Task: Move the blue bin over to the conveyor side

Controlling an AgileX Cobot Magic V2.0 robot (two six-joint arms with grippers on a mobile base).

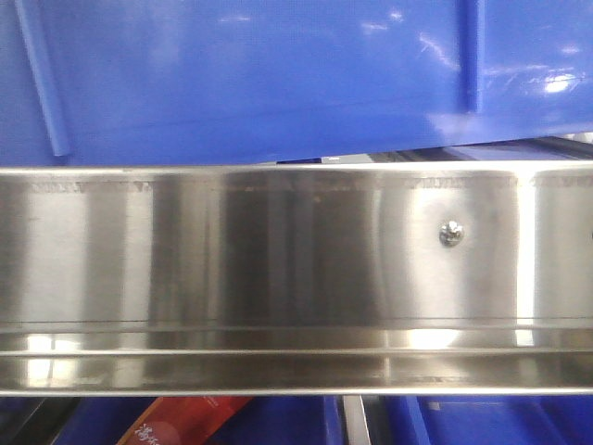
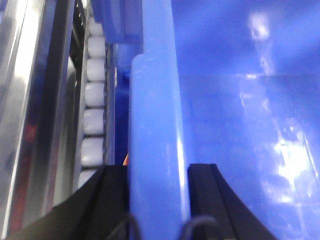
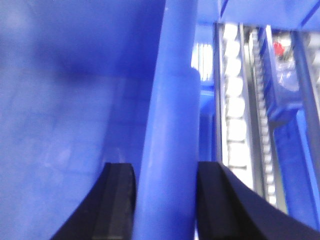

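A shiny steel rail (image 1: 278, 269) carries one screw (image 1: 451, 233), and white rollers (image 2: 94, 95) line a track.

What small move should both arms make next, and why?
Probably carry the blue bin sideways with both arms together, levelling it: the left gripper and right gripper each pinch its rim, and its lower edge looks tilted above the steel rail.

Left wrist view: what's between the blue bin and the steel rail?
A row of white rollers separates blue bin from steel rail, in the left wrist view.

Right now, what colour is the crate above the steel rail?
The blue bin is glossy bright blue; best in the front-facing view.
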